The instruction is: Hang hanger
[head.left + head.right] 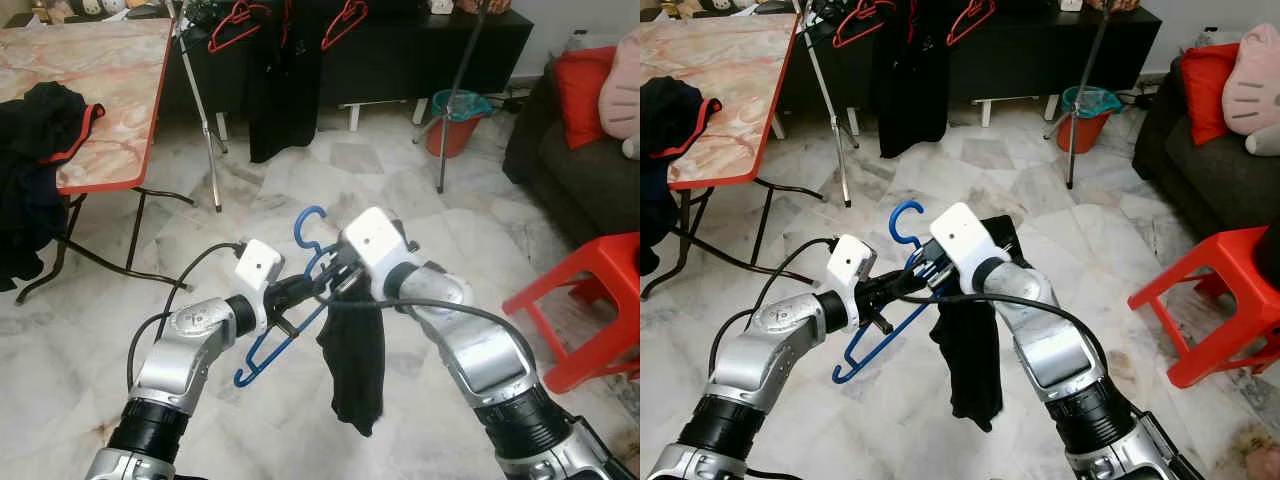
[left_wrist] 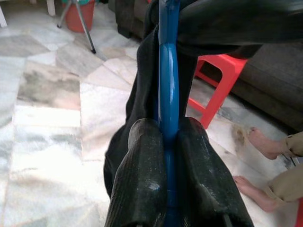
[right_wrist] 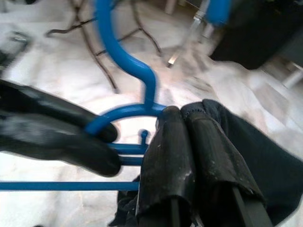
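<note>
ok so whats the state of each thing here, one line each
blue hanger: held off the floor, tilted, hook up
black garment: partly on the hanger, hanging down
left pincer: shut on the hanger
right pincer: shut on the garment
red hangers: hung on the rack
folding table: unfolded, clothes piled on it

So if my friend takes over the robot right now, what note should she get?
Left gripper: shut on the blue hanger, fingers clamping its bar.
Right gripper: shut on the black garment near the hanger's neck.
Both hold them low over the marble floor. The garment drapes from one side of the hanger.
The clothes rack stands ahead beside the table, with red hangers on it.
Done: hanger and garment picked up.
Left: finish dressing the hanger if needed, go to the rack, hook it on.
</note>
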